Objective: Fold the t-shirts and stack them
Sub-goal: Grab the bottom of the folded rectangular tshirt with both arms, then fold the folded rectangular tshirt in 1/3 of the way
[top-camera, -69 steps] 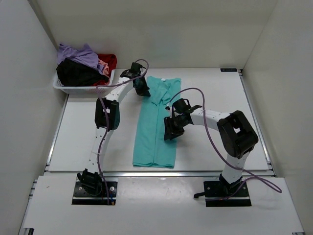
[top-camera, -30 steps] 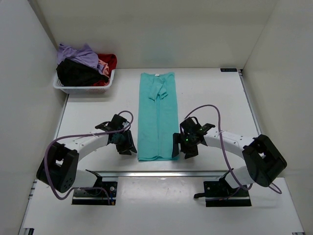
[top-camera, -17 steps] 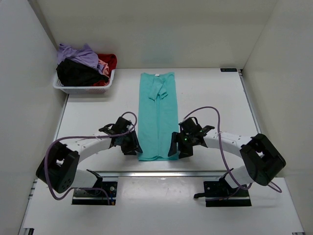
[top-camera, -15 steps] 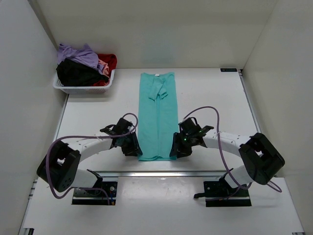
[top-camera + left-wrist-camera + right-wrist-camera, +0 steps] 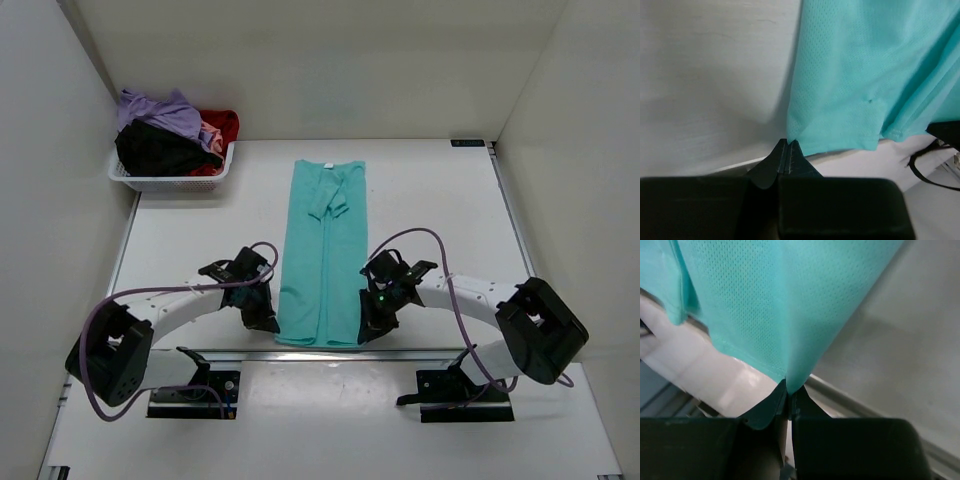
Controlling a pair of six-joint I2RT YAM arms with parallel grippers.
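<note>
left gripper (image 5: 788,150), right gripper (image 5: 788,392): pinching near hem corners of teal t-shirt (image 5: 322,250) | risk: shallow bite slips on lifting; folded layers splay

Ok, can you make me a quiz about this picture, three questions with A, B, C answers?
1. Where is the white basket?
A. At the far left corner of the table
B. At the near right corner
C. Between the two arms

2. What colour is the t-shirt lying flat on the table?
A. Red
B. Black
C. Teal

3. What are the left gripper and right gripper doing?
A. Both wide open in the air
B. Both shut on the t-shirt's near corners
C. Both reaching into the basket

Answers:
1 A, it sits far back on the left.
2 C, the t-shirt spread down the middle is teal.
3 B, each wrist view shows closed fingertips pinching a hem corner.
</note>
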